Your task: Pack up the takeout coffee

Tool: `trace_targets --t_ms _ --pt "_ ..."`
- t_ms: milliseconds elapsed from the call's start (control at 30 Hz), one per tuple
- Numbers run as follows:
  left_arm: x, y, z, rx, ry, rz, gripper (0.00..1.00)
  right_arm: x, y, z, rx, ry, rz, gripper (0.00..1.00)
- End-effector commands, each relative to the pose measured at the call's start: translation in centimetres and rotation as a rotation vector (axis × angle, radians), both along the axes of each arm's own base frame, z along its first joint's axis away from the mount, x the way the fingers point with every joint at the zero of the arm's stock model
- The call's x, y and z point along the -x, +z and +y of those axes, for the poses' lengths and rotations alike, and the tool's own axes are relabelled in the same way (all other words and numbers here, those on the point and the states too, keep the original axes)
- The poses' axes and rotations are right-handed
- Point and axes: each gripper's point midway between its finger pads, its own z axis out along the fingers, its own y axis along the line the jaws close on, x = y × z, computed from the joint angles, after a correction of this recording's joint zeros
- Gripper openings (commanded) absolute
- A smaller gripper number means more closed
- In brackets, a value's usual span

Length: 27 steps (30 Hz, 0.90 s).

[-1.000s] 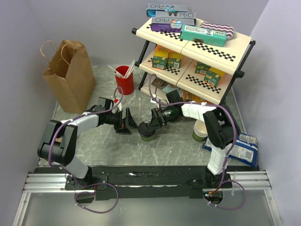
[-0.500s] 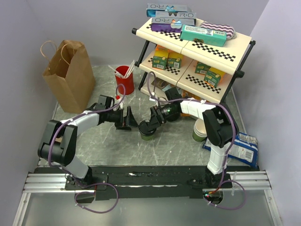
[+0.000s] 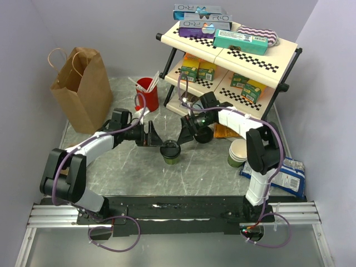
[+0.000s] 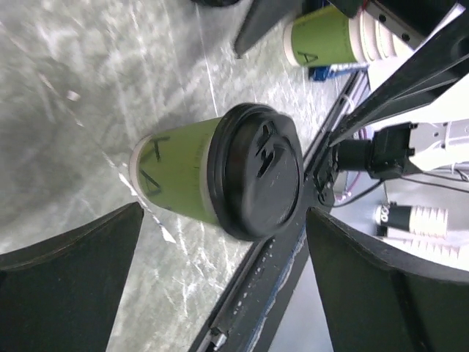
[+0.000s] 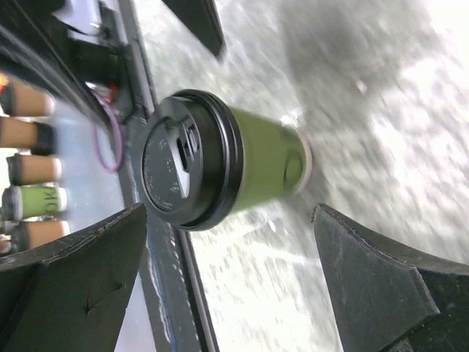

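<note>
Upright and lidded near the middle of the grey marbled worktop (image 3: 111,167): the takeout coffee (image 3: 170,152), gripped by nothing. Just to its left, the left end effector (image 3: 153,136), released, jaws spread wide, tips close beside the coffee without touching. To the right and a little behind, the right end effector (image 3: 193,135), likewise released and apart from the coffee, close under the front edge of the shelf rack (image 3: 233,53). Through the left wrist camera, bare marbled surface on either side of the coffee (image 4: 227,172), between it and the dark fingers (image 4: 69,275). Much the same through the right wrist camera, with gaps from the coffee (image 5: 220,169) to both fingers (image 5: 69,271). Bare surface in front of the coffee as far as the black rail (image 3: 183,207) along the near edge. Well apart at the far left, a brown paper bag (image 3: 83,92) hard by the wall; between bag and rack, a red cup (image 3: 147,95). Beside the right arm, a stack of green cups (image 3: 238,153).
</note>
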Motion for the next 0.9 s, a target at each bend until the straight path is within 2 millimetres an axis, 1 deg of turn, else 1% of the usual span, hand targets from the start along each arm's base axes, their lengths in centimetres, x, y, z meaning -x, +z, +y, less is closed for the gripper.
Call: trace_targets --t_ms 0,33,67,100,167,200,233,300,367,400,433,500,700,767,867 --pt "-1.6 2.7 0.8 0.022 0.012 -0.177 0.99 0.8 2.2 -2.8 0.120 -0.019 -0.160 1.00" --pt "-1.8 2.5 1.0 0.016 0.028 -0.181 0.99 1.4 1.4 -3.4 0.152 -0.027 -0.139 0.99" --pt "-2.4 2.2 1.4 0.006 0.059 -0.183 0.99 1.5 0.9 -4.0 0.194 -0.042 -0.136 0.98" --pt "-3.0 2.4 1.5 0.012 0.091 -0.183 0.99 1.8 0.6 -4.3 0.213 -0.050 -0.119 0.96" --pt "-3.4 1.5 2.2 -0.002 0.152 -0.159 0.98 2.9 -0.1 -4.7 0.245 -0.059 -0.043 0.91" --pt "-3.6 1.8 2.2 0.012 0.170 -0.162 0.98 3.2 -0.5 -4.8 0.256 -0.063 -0.023 0.88" --pt "-3.2 1.1 2.4 0.007 0.181 -0.147 0.98 3.9 -1.0 -4.9 0.265 -0.058 0.001 0.86" --pt "-2.5 1.0 2.3 0.022 0.160 -0.144 0.98 4.6 -1.4 -4.8 0.259 -0.036 0.027 0.83" --pt "-1.4 0.7 2.1 0.044 0.122 -0.136 0.99 4.8 -1.0 -4.4 0.241 -0.023 0.043 0.83" --pt "-0.8 0.9 2.0 0.058 0.101 -0.131 0.99 4.7 -0.4 -3.9 0.207 -0.011 0.046 0.83" --pt "-0.3 0.4 2.0 0.063 0.095 -0.118 0.99 4.6 0.0 -3.6 0.185 -0.003 0.043 0.84" --pt "0.4 0.5 1.9 0.084 0.090 -0.093 0.99 4.4 0.7 -2.9 0.146 0.015 0.047 0.87" --pt "1.3 -0.4 1.9 0.126 0.115 -0.024 0.99 4.6 1.8 -0.8 0.066 0.079 0.067 0.92" --pt "1.6 -0.8 1.8 0.127 0.102 -0.012 0.99 5.0 1.7 0.0 0.060 0.095 0.088 0.93" --pt "1.6 -1.1 1.9 0.125 0.100 0.002 0.99 4.9 1.4 0.8 0.053 0.093 0.104 0.93"
